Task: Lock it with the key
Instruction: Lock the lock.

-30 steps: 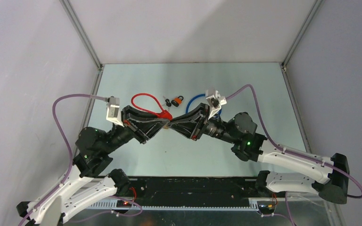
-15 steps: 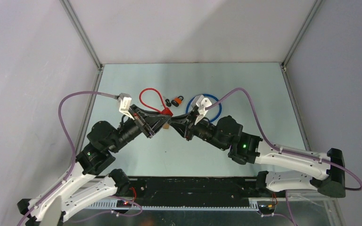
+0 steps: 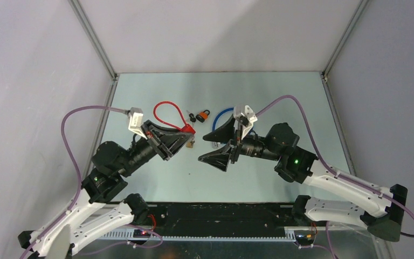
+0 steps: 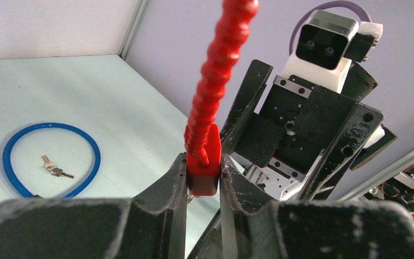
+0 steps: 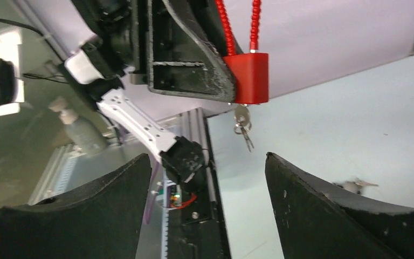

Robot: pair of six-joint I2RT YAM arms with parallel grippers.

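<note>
One red lock body [image 5: 250,75]: a hard, light, rigid block by my reading. Its beaded red cable [image 4: 215,65] looked springy, poor to grab. The small key [image 5: 242,127] hung from the body's underside, thin and likely slippery, best pinched flat across its bow. The left end effector [image 4: 203,175] was clamped on the body, holding it above the surface [image 3: 302,108]. Spread wide and empty, the right end effector [image 3: 203,148] sat near 5 o'clock of the lock in the top view, short of the key.
</note>
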